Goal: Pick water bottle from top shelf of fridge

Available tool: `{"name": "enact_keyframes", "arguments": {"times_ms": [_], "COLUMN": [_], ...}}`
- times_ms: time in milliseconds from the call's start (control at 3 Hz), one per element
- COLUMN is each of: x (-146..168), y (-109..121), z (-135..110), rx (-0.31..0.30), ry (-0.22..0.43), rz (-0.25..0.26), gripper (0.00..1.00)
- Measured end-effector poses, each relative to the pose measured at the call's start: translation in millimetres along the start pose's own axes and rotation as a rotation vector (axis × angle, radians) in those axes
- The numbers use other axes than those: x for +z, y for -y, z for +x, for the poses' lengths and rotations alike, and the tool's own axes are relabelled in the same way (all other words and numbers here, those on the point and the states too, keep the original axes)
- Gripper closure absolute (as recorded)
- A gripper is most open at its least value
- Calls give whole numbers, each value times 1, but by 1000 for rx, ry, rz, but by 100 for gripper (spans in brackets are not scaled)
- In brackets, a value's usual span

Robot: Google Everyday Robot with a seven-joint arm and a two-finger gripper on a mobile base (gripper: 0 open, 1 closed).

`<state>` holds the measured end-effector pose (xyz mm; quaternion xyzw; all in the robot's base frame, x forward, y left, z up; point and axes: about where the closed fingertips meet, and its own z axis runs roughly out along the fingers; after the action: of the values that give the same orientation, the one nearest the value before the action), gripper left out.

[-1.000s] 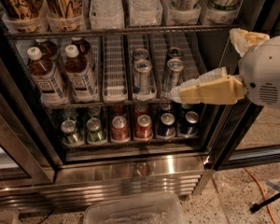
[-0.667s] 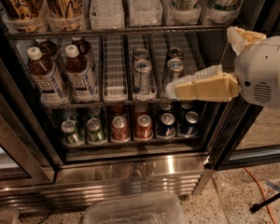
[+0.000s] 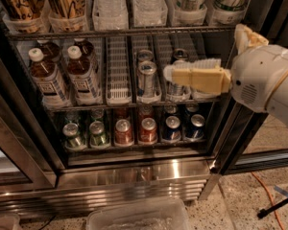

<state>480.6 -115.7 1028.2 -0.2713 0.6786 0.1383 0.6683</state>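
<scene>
Checking cam view, Sam: where's the gripper (image 3: 172, 74)?

Right-centre of frame, Jo. Cream-coloured, pointing left off the white arm (image 3: 264, 80), in front of the slim silver cans (image 3: 146, 78) on the middle rack. Jaws released.

Water bottle?

Water bottle (image 3: 110, 1) sits on the top shelf (image 3: 134, 33), upper centre, cap cut off by the frame edge. Clear, ribbed, standing upright. A second clear bottle (image 3: 149, 1) stands just to its right. Gripper is below & right of both, well apart, not touching.

Rest of that shelf?

Tall printed cans (image 3: 67, 4) upper left, more at upper right.

Lower down?

Middle rack: two brown tea bottles (image 3: 48, 75) w/ white caps at left, a white lane tray (image 3: 119, 71) btw them & the silver cans. Bottom rack: short cans in a row, green cans (image 3: 76, 135) left, red cans (image 3: 124, 131) centre, blue cans (image 3: 173, 127) right. Fridge (image 3: 134, 174) has a shiny steel base under that. On the floor, a clear plastic bin (image 3: 139, 217) at bottom centre, orange cable (image 3: 266, 195) lower right.
</scene>
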Motion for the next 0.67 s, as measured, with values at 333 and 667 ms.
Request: {"name": "enact_keyframes", "arguments": {"times_ms": [333,667], "x": [16,25], "y": [-14,-33], "z": [-24,-34], "rx": [1,-48], "ry": [129,155], "rz": [-33,-66], "gripper": [0,0]}}
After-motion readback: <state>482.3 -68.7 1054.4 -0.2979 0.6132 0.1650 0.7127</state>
